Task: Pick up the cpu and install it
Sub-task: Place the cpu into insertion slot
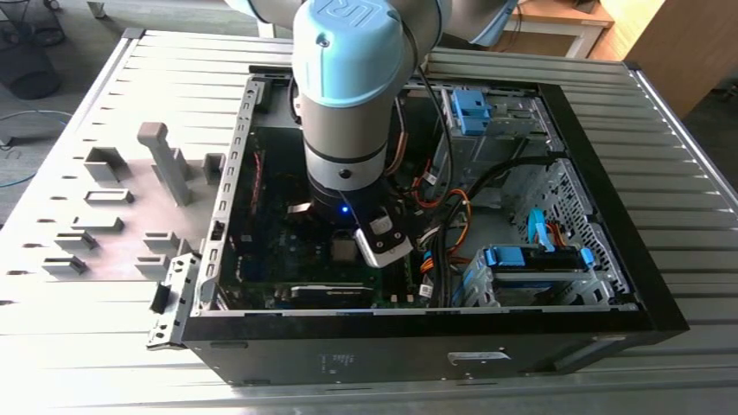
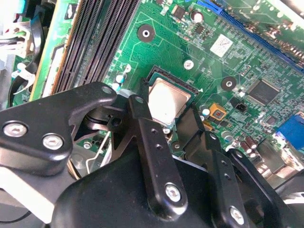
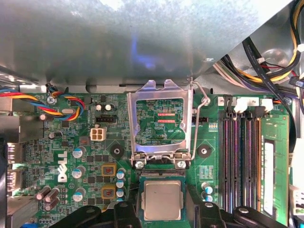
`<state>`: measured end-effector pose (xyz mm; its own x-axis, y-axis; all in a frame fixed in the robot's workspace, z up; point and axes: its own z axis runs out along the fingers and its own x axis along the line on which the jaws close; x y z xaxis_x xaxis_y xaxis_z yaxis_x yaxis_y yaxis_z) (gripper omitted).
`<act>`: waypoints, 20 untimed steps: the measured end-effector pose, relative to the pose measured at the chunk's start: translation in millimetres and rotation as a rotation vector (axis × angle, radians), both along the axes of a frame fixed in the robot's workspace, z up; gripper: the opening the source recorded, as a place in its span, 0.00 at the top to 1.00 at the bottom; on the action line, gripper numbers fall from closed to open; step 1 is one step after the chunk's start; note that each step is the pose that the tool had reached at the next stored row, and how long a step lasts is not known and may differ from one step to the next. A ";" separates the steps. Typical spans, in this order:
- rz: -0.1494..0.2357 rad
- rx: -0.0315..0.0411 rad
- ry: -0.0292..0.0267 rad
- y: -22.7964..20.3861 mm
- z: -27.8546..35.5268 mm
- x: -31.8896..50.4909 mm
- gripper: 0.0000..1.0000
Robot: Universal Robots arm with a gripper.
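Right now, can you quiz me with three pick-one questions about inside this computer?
1. Where is the cpu? A) in the socket on the motherboard B) on the table C) on a blue bracket
2. What colour is the motherboard? A) red B) green C) white
3. The metal socket frame is: A) clamped over the cpu B) flipped open C) missing
Answers: 1 A, the socket's black rim surrounds it; 2 B, green in both wrist views; 3 B, it is swung back beside the socket, cpu top bare.
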<state>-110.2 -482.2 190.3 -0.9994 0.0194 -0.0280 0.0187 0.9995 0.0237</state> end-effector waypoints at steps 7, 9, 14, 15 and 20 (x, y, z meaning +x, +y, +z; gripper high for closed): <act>0.000 -0.0002 0.0001 0.0 -0.7 0.0 0.53; 0.000 0.0000 0.0000 0.0 -0.9 0.0 0.53; 0.000 -0.0001 0.0001 0.0 -1.0 0.0 0.53; 0.000 0.0000 0.0000 0.0 -1.0 0.0 0.53; 0.000 0.0003 -0.0002 0.0 -1.3 0.1 0.46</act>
<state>-110.1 -482.2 189.1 -0.9994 0.0193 -0.0282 0.0186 0.9995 0.0240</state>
